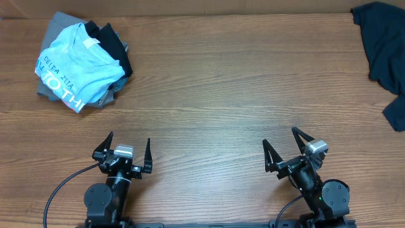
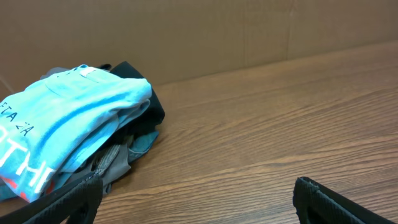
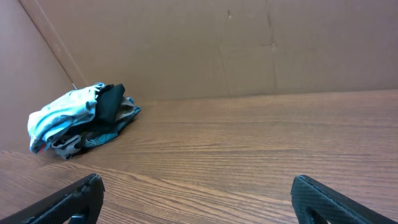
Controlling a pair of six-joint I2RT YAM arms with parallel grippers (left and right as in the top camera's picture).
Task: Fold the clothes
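The clothes, a dark navy T-shirt (image 1: 383,50), lie crumpled at the table's far right edge, partly cut off by the overhead view and absent from both wrist views. My left gripper (image 1: 130,139) stands open near the front left, far from it, with nothing between its fingers (image 2: 198,186). My right gripper (image 1: 279,137) is open at the front right, well short of the shirt, with only bare wood between its fingers (image 3: 198,183).
A pile of folded garments sits at the far left: a light blue T-shirt with white lettering (image 1: 76,63) (image 2: 68,118) (image 3: 62,112) on top, a black garment (image 1: 114,41) and a grey one (image 1: 50,92) beneath. Brown walls (image 3: 249,43) bound the wooden table (image 1: 215,82).
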